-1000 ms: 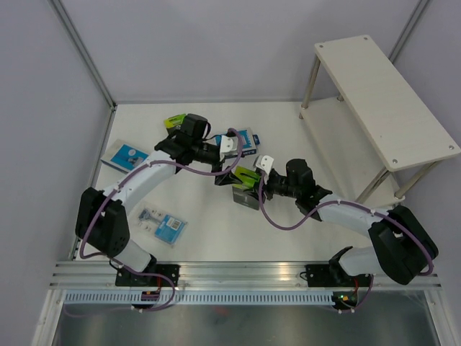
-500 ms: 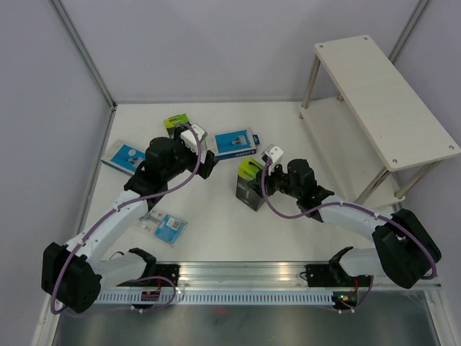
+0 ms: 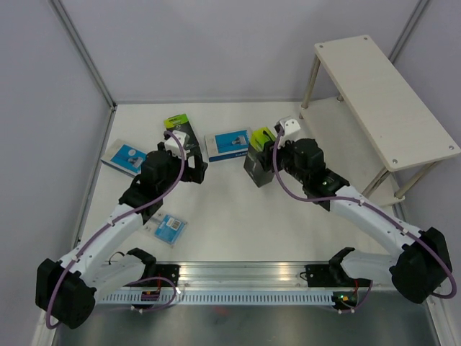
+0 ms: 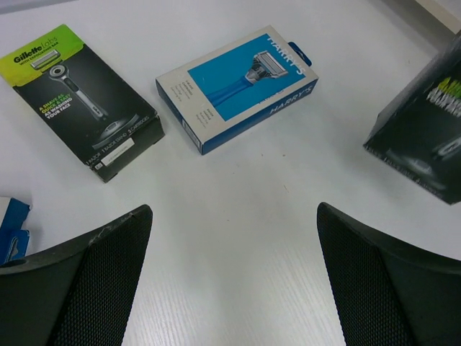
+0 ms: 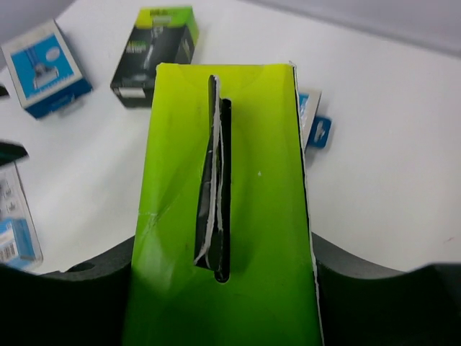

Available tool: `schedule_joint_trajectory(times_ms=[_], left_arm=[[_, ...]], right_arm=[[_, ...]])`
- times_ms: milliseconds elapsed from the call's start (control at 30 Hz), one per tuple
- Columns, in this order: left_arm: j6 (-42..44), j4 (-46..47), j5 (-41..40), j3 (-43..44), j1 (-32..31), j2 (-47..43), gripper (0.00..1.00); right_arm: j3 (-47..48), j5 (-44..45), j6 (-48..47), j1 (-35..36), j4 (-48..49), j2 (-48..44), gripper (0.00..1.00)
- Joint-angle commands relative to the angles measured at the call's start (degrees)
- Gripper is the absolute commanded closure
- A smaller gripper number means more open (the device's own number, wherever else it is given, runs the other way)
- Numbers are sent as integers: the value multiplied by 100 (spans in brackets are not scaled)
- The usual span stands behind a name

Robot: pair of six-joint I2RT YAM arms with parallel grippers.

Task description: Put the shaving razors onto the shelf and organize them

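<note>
Top external view: the black box with the lime-green top (image 3: 258, 160) is held in the right gripper (image 3: 268, 153). It is left of the shelf (image 3: 392, 108) and well apart from it. The shelf's boards run on a slant from far-left to near-right, and the lower board is the one level with the held box. The right arm is plainly the nearer of the two to the shelf.

In the right wrist view the box's lime-green end faces the camera, so its long axis is judged to run away from the wrist, between the fingers (image 5: 65, 303). The jaws are closed partway against the box's sides, and a dark finger is seen at each flank. Its base clears the table (image 4: 238, 187).

The left gripper (image 4: 232, 216) is spread wide and nothing is held in it. A Gillette box (image 4: 83, 101) and a blue Harry's box (image 4: 238, 86) are seen lying flat beyond it, just beside each other.
</note>
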Motion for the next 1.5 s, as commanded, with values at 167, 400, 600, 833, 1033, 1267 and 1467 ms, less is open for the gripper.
schedule_joint_trajectory(times_ms=[167, 400, 600, 833, 1033, 1267, 1467], left_arm=[[-419, -105, 9, 106, 3, -213, 0], [-428, -237, 79, 80, 11, -344, 0], [-463, -263, 167, 88, 11, -301, 0], [-454, -334, 405, 124, 11, -292, 0], [-411, -492, 580, 202, 3, -292, 0], [-270, -659, 721, 308, 3, -310, 0], [-270, -685, 888, 317, 2, -292, 0]], right_arm=[[2820, 1164, -808, 15, -1355, 105, 64], [4546, 2220, -2416, 6, -2263, 659, 65], [5408, 2457, -3217, -125, -2062, 826, 62], [7094, 1676, -2822, -1213, -2947, 1335, 62], [7930, 1166, -2323, -1847, -3607, 1608, 64], [7834, 1262, -1901, -2902, -4108, 1442, 61], [7317, 1464, -1477, -4061, -4338, 1020, 62]])
